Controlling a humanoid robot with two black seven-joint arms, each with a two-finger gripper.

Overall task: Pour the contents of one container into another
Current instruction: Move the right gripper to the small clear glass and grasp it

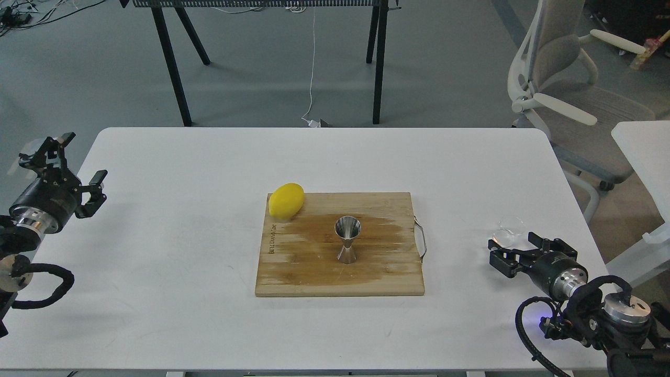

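The clear glass cup point(509, 229) stands on the white table near its right edge. My right gripper point(515, 250) is open just in front of the cup, its fingers spread on either side of the cup's near side without closing on it. The steel hourglass jigger point(347, 239) stands upright in the middle of the wooden cutting board point(314, 272). My left gripper point(68, 165) hangs open at the table's left edge, far from both, holding nothing.
A yellow lemon point(286, 200) lies on the board's far left corner. The board has a metal handle point(420, 240) on its right side. A grey office chair point(570, 99) and a second white table point(644, 157) stand to the right.
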